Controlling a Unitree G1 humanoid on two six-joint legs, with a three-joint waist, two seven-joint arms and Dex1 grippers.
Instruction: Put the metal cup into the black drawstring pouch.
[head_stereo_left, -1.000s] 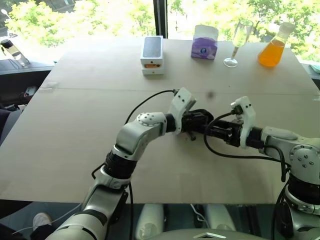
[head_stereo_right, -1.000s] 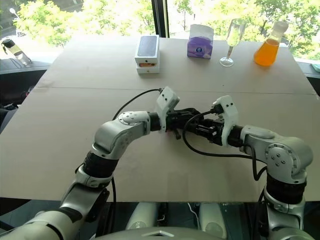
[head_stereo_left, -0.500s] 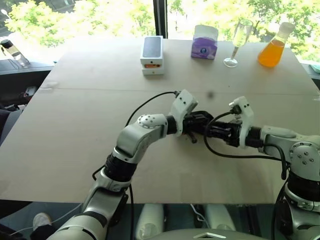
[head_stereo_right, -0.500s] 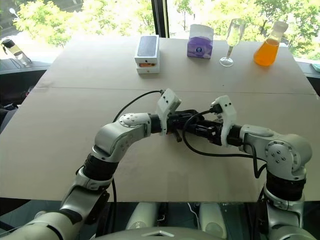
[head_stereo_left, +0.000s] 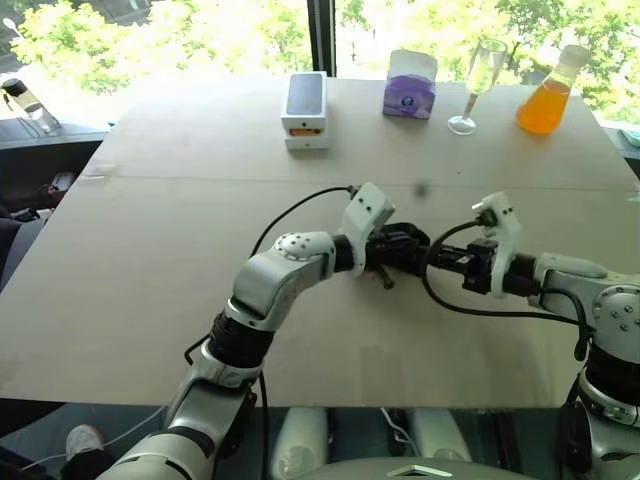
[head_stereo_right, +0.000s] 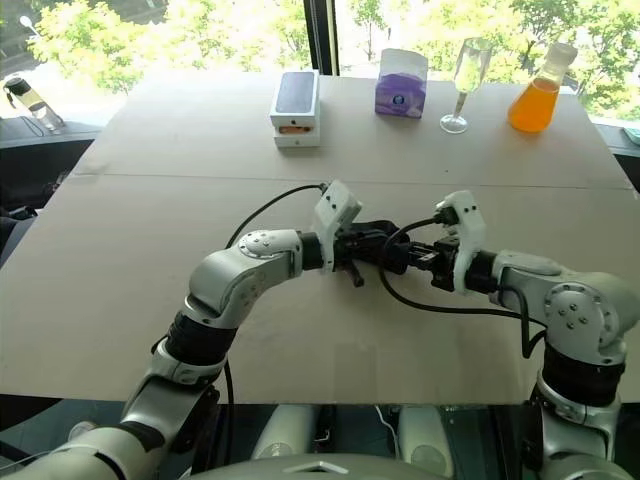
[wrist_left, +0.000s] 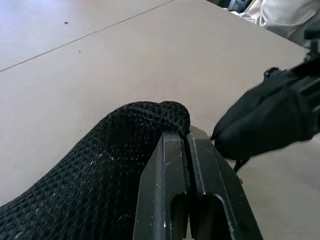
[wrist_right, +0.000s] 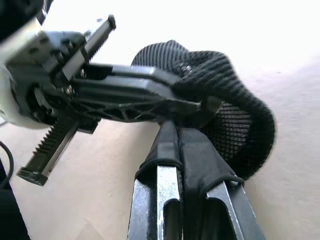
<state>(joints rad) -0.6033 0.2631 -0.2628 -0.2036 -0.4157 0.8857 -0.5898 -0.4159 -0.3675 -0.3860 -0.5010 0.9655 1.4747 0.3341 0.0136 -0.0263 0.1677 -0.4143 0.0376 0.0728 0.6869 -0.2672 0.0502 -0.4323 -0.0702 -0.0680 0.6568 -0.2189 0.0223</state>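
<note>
1. the black drawstring pouch is held above mid-bench, well clear of every bench edge.
2. it is pinched by the clenched left pincer, and its fabric is clamped by the right pincer from the opposite side.
3. open bench is seen all around.
4. a phone box, tissue pack, glass flute and orange flask are lined along the far edge, well apart.

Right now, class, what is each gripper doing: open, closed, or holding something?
Left gripper: jaws closed on the black drawstring pouch.
Right gripper: jaws closed on the same pouch's fabric.
</note>
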